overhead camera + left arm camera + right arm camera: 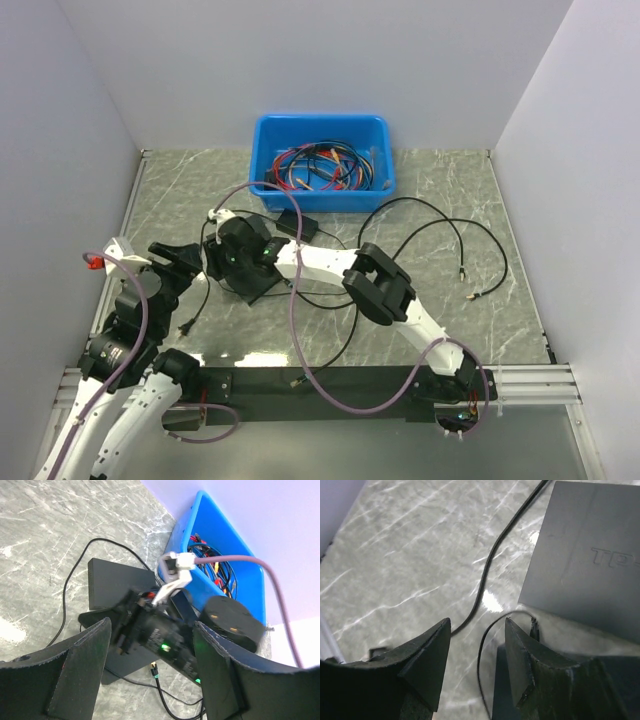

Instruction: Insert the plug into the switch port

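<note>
Fingers of the left tool fill the foreground of the left wrist view, spread wide and gripping nothing. Beyond them the plug lies loose on the tabletop under the right arm, near the black switch but apart from it. A blue bin stands behind.

Right wrist view: the right tool hangs partly open and empty above the tabletop, with the switch ahead to its right.

From above, the left tool and right tool face each other left of centre, in front of the bin.
</note>
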Robot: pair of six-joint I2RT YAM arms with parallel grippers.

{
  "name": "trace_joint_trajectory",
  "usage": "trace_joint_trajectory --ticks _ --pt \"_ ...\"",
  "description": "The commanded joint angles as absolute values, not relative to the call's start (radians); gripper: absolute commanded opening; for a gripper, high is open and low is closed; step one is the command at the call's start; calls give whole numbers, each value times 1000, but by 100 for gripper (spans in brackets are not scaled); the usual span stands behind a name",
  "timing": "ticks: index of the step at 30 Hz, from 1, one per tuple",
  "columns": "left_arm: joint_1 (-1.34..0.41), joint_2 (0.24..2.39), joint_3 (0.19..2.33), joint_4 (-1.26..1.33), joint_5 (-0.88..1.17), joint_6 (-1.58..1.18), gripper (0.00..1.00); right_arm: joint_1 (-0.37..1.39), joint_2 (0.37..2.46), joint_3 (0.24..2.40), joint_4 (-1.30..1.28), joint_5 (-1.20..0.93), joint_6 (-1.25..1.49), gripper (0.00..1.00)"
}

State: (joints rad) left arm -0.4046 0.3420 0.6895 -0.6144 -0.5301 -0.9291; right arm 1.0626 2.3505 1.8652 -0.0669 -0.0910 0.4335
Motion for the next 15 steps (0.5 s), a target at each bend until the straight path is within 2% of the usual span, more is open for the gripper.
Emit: trace_joint_trajectory --ticks 1,5,9,15 --pt "-407 330 698 -615 -538 -905 73 1060 2404 1943 -127 -81 442 54" --pt "-407 333 699 -614 -537 -900 72 1052 2447 2014 -202 -49 437 54" --pt "-407 331 695 -607 -529 -894 72 1049 2442 1997 -259 35 433 53" --pt "-407 333 690 -601 -523 -891 72 1008 2321 1731 -212 81 454 51"
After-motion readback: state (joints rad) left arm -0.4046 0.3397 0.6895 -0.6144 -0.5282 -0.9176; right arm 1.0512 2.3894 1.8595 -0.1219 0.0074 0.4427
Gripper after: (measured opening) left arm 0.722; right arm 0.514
